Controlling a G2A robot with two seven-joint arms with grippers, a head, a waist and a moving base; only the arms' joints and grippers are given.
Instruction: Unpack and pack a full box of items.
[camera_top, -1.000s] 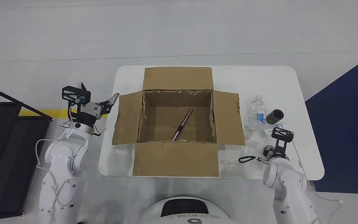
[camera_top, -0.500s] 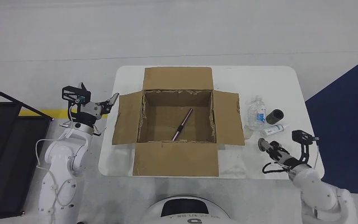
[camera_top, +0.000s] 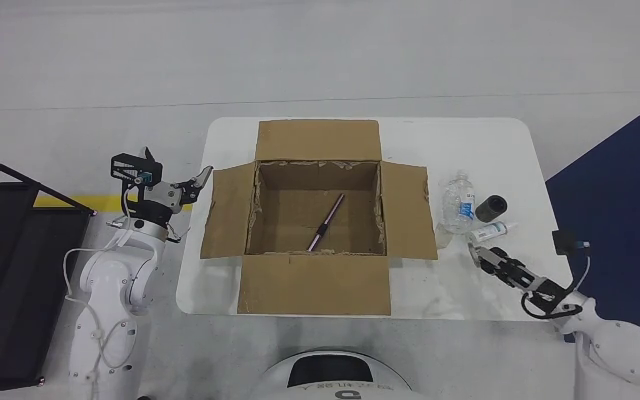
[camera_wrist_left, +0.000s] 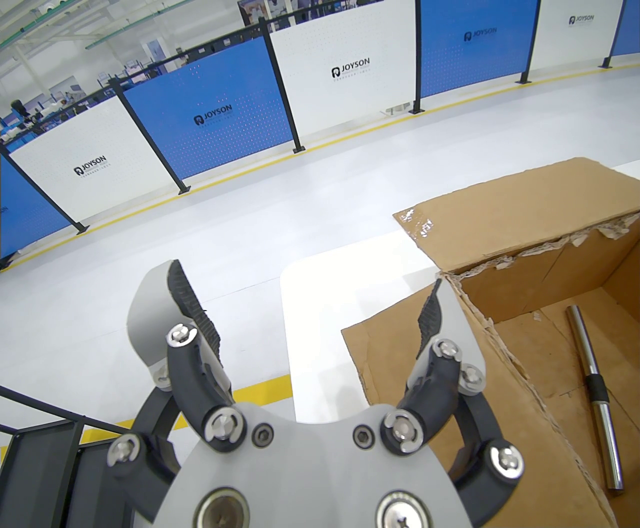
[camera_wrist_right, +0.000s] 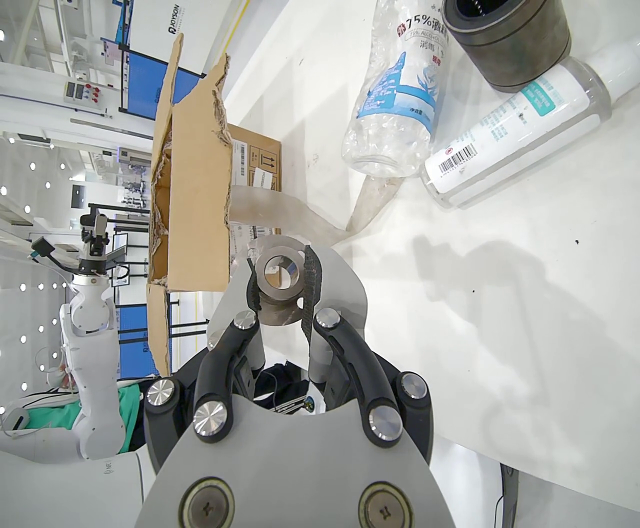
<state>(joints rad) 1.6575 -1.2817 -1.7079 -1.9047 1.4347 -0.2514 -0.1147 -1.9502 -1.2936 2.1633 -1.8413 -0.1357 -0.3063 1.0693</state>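
Looking at your right gripper (camera_wrist_right: 282, 272), its pads half cover what looks like a short metal ring (camera_wrist_right: 276, 300), clamped above the white table (camera_top: 480, 140) near a crumpled clear bottle (camera_wrist_right: 395, 95). Your left gripper (camera_wrist_left: 305, 300) hangs spread beside the open box (camera_top: 318, 258), with 1 rod (camera_top: 326, 221) inside. Blue-and-white partitions (camera_wrist_left: 225, 110) border the floor.

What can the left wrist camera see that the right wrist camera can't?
Left wrist camera: a metal rod lying on the floor of the box, seen past the open left gripper.
Right wrist camera: the right gripper shut on a metal ring, with a clear bottle, a white-labelled bottle and a dark cylinder on the table.
Both: the box and the white table.
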